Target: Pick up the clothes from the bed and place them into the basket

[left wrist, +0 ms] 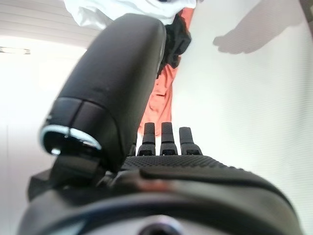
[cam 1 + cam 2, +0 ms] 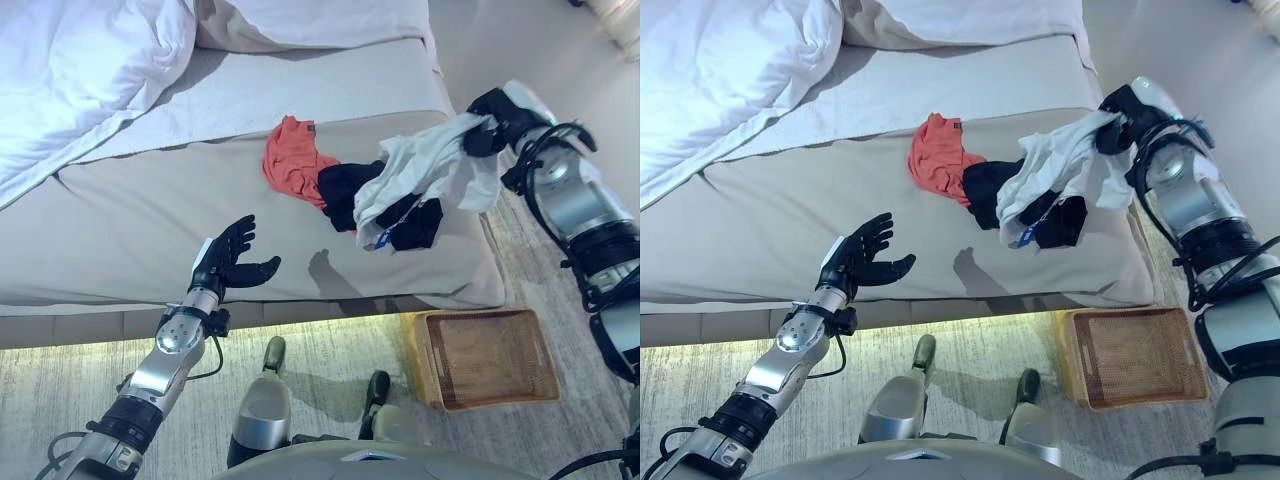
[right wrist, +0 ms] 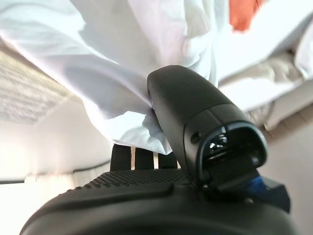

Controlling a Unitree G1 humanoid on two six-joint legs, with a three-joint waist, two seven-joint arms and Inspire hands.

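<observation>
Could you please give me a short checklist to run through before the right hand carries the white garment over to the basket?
1. Grip: right hand is curled on the white garment: ok.
2. Garment clear of the bed: not ok, its lower end hangs onto the black clothes.
3. Black clothes snagged in it: cannot tell.
4. Basket upright on the floor, open: ok.
5. Left hand open, away from the path: ok.
6. Orange garment left on the bed: ok.

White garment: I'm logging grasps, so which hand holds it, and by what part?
The right hand pinches the white garment at its upper edge; the left hand is empty.
</observation>
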